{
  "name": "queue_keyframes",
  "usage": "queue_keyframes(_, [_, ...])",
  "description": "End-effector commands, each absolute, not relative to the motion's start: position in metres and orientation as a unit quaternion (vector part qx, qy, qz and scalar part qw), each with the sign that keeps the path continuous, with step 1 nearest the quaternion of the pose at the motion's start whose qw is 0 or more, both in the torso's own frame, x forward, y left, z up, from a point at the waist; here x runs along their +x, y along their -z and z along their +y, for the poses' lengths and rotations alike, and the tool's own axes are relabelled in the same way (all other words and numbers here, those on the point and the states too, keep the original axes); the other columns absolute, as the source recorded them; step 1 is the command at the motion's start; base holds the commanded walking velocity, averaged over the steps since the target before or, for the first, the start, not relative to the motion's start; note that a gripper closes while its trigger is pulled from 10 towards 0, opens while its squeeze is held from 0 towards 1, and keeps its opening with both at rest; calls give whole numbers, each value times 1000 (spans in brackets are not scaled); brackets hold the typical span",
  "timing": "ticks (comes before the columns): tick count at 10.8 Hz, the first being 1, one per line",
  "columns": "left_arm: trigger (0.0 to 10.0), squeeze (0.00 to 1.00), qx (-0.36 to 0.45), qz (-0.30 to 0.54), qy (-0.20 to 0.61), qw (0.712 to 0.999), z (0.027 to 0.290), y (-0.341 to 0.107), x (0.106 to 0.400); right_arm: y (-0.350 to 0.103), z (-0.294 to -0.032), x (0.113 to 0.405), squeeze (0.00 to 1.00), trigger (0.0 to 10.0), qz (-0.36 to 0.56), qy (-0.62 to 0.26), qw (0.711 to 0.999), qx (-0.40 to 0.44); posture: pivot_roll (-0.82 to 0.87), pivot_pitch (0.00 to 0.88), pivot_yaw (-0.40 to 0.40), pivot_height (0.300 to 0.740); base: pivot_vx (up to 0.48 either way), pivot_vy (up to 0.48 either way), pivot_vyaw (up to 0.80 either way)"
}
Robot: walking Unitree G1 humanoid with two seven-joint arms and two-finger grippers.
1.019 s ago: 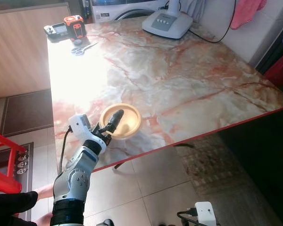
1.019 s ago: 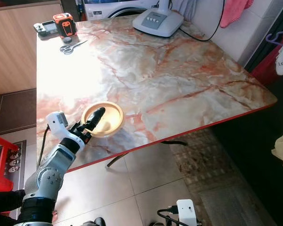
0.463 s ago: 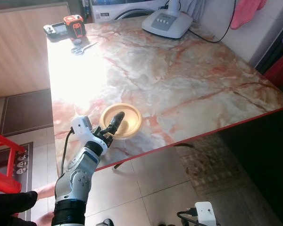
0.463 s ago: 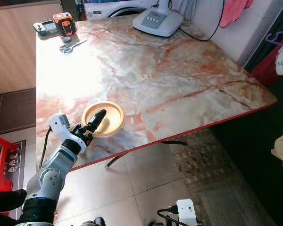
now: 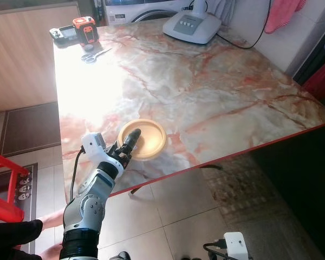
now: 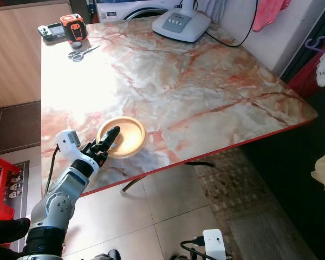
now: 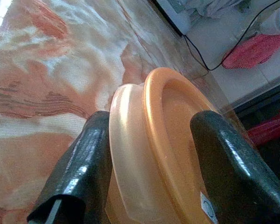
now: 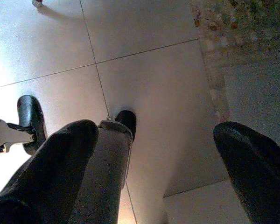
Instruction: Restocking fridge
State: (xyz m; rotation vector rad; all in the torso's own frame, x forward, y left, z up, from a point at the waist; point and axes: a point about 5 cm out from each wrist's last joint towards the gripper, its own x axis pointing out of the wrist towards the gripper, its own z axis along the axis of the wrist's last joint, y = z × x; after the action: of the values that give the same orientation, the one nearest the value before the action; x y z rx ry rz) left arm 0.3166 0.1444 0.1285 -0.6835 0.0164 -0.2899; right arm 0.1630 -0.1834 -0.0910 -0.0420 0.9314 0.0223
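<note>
I look down on a large marble-patterned table with a red edge, standing on a pale tiled floor. At the upper left of the frame lie an orange and black tape measure, a dark handheld controller beside it, and a pair of grey scissors a little nearer. At the top centre stands a white appliance base with buttons, with a black cable going to the right.

The shallow round orange plastic bowl sits upright on the table in the lower left part of the frame, near the red front edge, with its orange lid facing up. It is round, so I see no long axis.

My left gripper reaches up from the lower left and meets the near-left rim of the bowl. In the left wrist view the two black fingers stand on either side of the bowl wall, one outside and one over the lid, so the gripper holds the rim.

The right gripper hangs over the floor tiles, and its fingers are spread wide apart with nothing between them.

At the lower left corner I see a person's hand in a dark sleeve, beside a red frame.
</note>
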Motion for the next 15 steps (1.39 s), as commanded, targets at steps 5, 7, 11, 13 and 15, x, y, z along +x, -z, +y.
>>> queue_keyframes(5, [0, 0, -334, -11, 132, 933, 147, -135, 320, 94, -185, 156, 0, 10000, 458, -8, 889, -21, -115, 173, -49, 740, 0, 0, 0])
queue_keyframes(7, [0, 0, -336, -19, 133, 932, 146, -138, 320, 94, -186, 156, 0, 10000, 458, -8, 888, -21, -115, 172, -49, 740, 0, 0, 0])
queue_keyframes(11, [0, 0, -361, -75, 168, 914, 142, -170, 317, 94, -187, 156, 0, 10000, 459, -8, 888, -23, -109, 167, -52, 740, 0, 0, 0])
queue_keyframes(13, [0, 0, -353, -93, 177, 914, 144, -184, 311, 94, -186, 156, 0, 10000, 459, -10, 888, -23, -108, 158, -48, 740, 0, 0, 0])
queue_keyframes(15, [7490, 0, -328, -113, 166, 923, 153, -197, 300, 94, -187, 155, 0, 10000, 459, -9, 888, -23, -98, 143, -45, 740, 0, 0, 0])
